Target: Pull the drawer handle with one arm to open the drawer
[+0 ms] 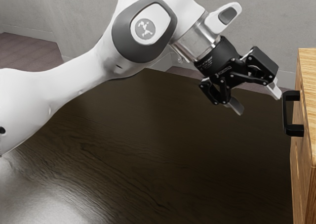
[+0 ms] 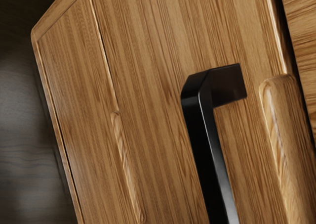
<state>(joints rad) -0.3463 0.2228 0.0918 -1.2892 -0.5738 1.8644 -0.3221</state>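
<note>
A wooden cabinet [image 1: 305, 150] stands at the exterior view's right edge, with a black bar handle [image 1: 291, 113] sticking out of its drawer front toward the arm. My black gripper [image 1: 256, 100] hangs in the air just to the handle's left, open, with nothing between its fingers; one light fingertip [image 1: 276, 91] is a short gap from the handle's upper end. In the wrist view the handle [image 2: 207, 145] runs across the oak drawer front [image 2: 148, 85], close ahead of the hand. The drawer front looks flush with the cabinet.
A dark wooden tabletop [image 1: 148, 155] spreads under the arm and up to the cabinet's foot. A grey wall [image 1: 276, 21] and a strip of reddish floor [image 1: 29, 51] lie behind. My white arm [image 1: 74, 80] comes in from the exterior view's left.
</note>
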